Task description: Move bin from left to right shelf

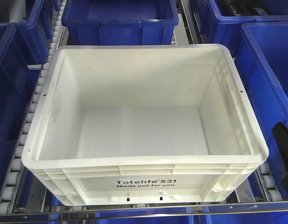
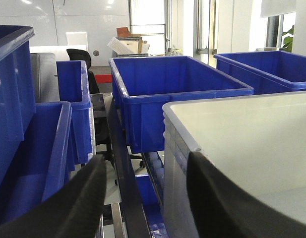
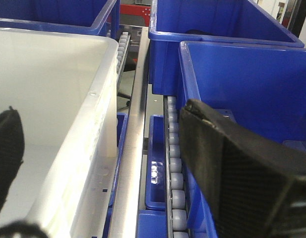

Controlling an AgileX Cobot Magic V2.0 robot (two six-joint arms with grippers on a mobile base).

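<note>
White and empty, the Totelife bin (image 1: 144, 130) sits on the roller shelf (image 1: 27, 121) among blue bins (image 1: 119, 18), each gripper, left gripper (image 2: 145, 198) and right gripper (image 3: 100, 173), spread open but clear of the bin, so clamping and lifting evenly seems next.

Left gripper (image 2: 143, 198) — two black fingers, smooth matte surface, rounded tapering edges, slight sheen on inner faces. Right gripper (image 3: 108, 173) — black fingers; broad flat one (image 3: 242, 173) shows fine woven or mesh-like pad texture, pale scuffing at its upper corner, squared outline. Dark finger tip (image 1: 284, 142) visible in front view, glossy black. No cables, screws or markings discernible.
</note>
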